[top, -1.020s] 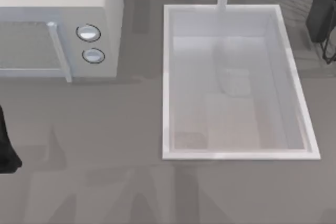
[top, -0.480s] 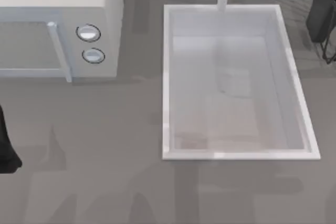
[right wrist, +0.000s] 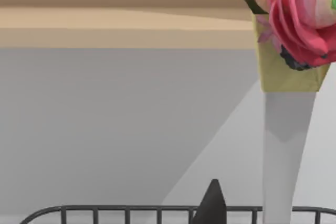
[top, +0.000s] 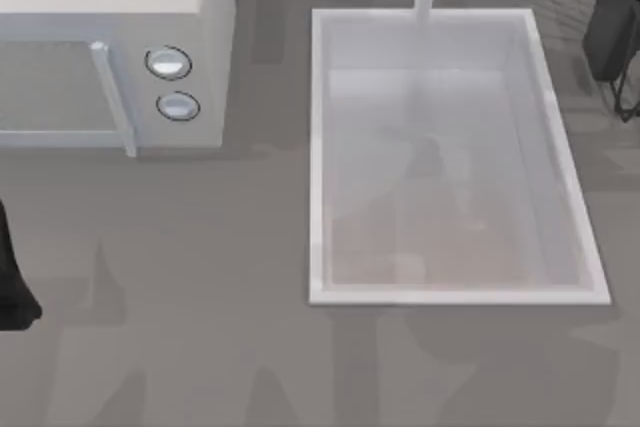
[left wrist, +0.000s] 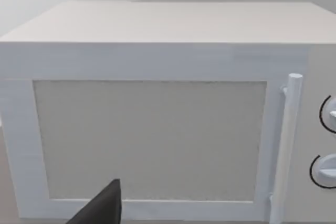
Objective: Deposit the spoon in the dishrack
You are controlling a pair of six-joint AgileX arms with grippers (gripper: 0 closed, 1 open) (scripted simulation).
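While right pincer (right wrist: 212, 203) hangs at far right corner, spoon with red-pink head, yellow neck, cream handle (right wrist: 287, 77) stands upright just over black wire dishrack rim (right wrist: 131, 211), handle down, poised for drop; grip on it cannot tell. Left arm (top: 12, 277) parked near left edge, facing white microwave (left wrist: 157, 103). Grey surface (top: 200, 247), white sink (top: 318, 147) mid-right.

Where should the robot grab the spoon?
Probably by its long cream-white handle, pinching across it from the side. In the right wrist view the spoon stands upright by the dishrack's wire rim. The handle is straight and narrow, while the round pink head on top looks too bulky to pinch.
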